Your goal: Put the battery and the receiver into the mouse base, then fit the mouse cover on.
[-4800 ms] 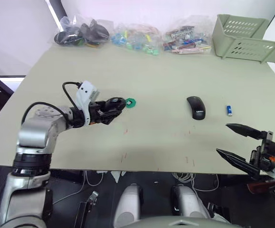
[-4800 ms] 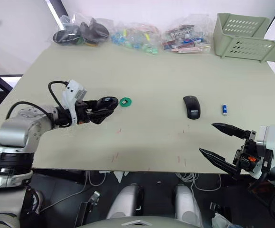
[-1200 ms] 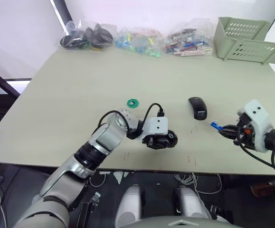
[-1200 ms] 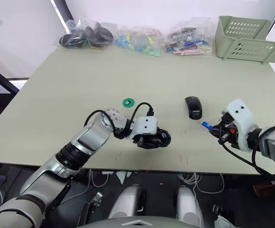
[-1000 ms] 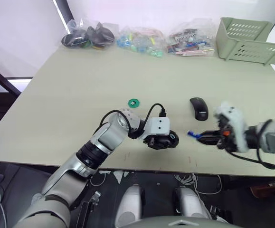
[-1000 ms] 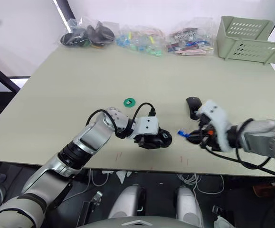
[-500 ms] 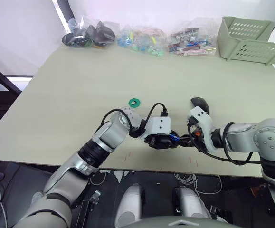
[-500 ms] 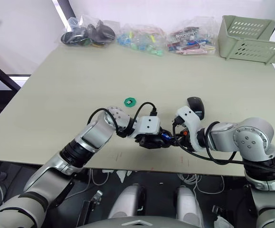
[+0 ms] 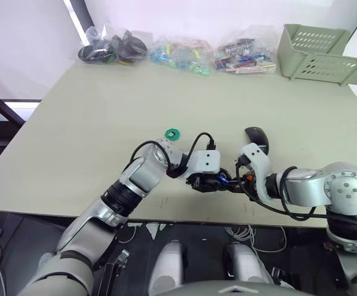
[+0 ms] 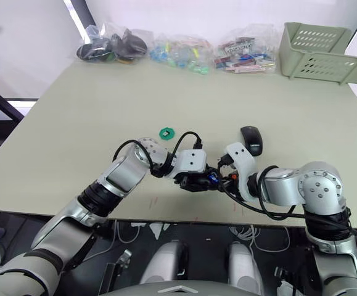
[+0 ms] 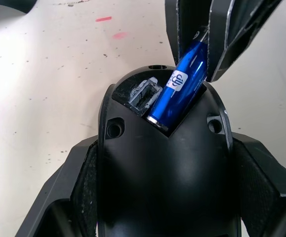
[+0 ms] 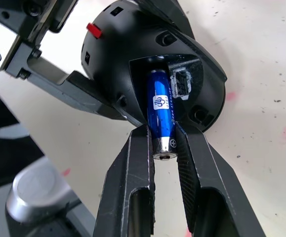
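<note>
Battery insertion is under way — the right gripper pinches the battery, its nose already in the base's slot. The left gripper clamps the base just above the table near the front edge; next the battery likely needs pressing flat — then releasing.

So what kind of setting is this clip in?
Likely a lab workbench: a plain table with clear bags of small parts along its far edge and a green plastic tray.

Green disc mid-table; pale green basket and filled plastic bags along far edge.
</note>
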Controlling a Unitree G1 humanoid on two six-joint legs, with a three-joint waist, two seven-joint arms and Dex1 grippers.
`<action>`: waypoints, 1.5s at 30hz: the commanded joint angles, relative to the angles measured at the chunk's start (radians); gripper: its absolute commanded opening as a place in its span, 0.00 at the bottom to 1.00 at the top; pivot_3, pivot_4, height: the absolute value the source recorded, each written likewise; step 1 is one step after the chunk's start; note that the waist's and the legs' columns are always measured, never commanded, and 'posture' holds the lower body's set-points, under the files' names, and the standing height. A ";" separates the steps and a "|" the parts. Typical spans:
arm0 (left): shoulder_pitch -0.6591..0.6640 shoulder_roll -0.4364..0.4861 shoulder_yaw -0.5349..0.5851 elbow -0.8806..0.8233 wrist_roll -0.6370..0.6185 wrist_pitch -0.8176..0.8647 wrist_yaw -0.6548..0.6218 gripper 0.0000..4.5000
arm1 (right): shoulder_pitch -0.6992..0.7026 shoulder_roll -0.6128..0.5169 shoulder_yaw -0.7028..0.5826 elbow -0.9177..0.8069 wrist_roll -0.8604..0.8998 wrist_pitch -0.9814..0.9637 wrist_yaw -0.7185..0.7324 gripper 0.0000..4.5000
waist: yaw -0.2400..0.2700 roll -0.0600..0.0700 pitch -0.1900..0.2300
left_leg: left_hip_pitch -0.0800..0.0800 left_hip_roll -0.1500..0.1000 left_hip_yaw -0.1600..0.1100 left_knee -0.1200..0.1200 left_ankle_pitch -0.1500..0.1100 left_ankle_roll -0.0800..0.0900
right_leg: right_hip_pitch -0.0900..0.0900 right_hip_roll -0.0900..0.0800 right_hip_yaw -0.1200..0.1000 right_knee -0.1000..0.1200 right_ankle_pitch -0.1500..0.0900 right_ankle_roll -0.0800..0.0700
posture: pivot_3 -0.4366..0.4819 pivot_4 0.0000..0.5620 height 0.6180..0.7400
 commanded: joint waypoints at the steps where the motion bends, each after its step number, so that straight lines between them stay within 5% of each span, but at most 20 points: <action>1: 0.020 -0.015 -0.051 0.035 0.049 -0.001 0.020 0.66 | 0.004 0.011 0.015 0.039 0.043 0.006 -0.058 0.03 | -0.007 0.002 -0.001 | 0.001 0.000 0.000 0.000 0.000 0.000 | 0.001 0.000 0.000 0.000 0.000 0.000 | 0.48 0.27 1.00; 3: 0.022 -0.017 -0.050 0.035 0.052 -0.001 0.019 0.66 | 0.005 -0.001 0.021 0.049 0.065 0.006 -0.071 0.03 | -0.009 0.003 -0.002 | 0.001 0.000 0.000 0.000 0.000 0.000 | 0.001 -0.001 0.001 0.000 0.000 0.000 | 0.48 0.27 1.00; 13: 0.035 -0.026 -0.048 0.029 0.055 0.012 0.021 0.66 | -0.028 -0.091 0.074 0.093 0.201 -0.071 -0.135 0.99 | -0.008 0.003 -0.002 | -0.003 -0.002 0.002 -0.003 0.000 0.001 | -0.002 -0.005 0.001 -0.002 0.001 -0.003 | 0.48 0.27 1.00; 19: 0.034 -0.028 -0.045 0.041 0.055 0.012 0.022 0.66 | -0.053 -0.223 0.096 0.047 0.290 -0.155 -0.136 0.99 | -0.005 0.003 -0.002 | -0.005 -0.002 0.002 -0.003 0.000 0.001 | -0.003 -0.006 0.001 -0.004 0.000 0.000 | 0.48 0.27 1.00; 26: 0.041 -0.025 -0.044 0.042 0.056 0.011 0.018 0.66 | 0.089 -0.357 0.005 -0.248 0.200 -0.296 0.144 0.99 | 0.000 0.003 -0.002 | -0.014 -0.002 -0.003 -0.003 -0.002 0.004 | -0.006 -0.004 -0.005 -0.010 0.001 -0.001 | 0.48 0.27 1.00; 29: 0.041 -0.026 -0.044 0.049 0.056 0.011 0.014 0.66 | 0.247 -0.395 -0.026 -0.372 -0.014 -0.432 0.392 0.80 | 0.005 0.004 -0.002 | -0.015 -0.002 -0.005 -0.003 -0.002 0.005 | -0.005 -0.004 -0.006 -0.012 0.000 0.000 | 0.48 0.27 1.00; 36: 0.040 -0.023 -0.047 0.066 0.058 0.006 0.006 0.66 | 0.422 -0.364 0.124 -0.356 -0.501 -0.793 0.659 0.06 | 0.000 0.004 -0.002 | -0.014 -0.002 -0.004 -0.002 -0.003 0.005 | -0.005 -0.003 -0.006 -0.013 0.000 0.002 | 0.48 0.27 1.00; 45: 0.042 -0.024 -0.049 0.062 0.062 0.016 0.004 0.66 | 0.491 -0.185 0.239 -0.189 -0.836 -1.110 0.780 0.02 | 0.001 0.004 -0.002 | -0.014 -0.002 0.000 -0.002 -0.003 0.005 | -0.005 -0.002 -0.007 -0.013 0.000 0.002 | 0.48 0.27 1.00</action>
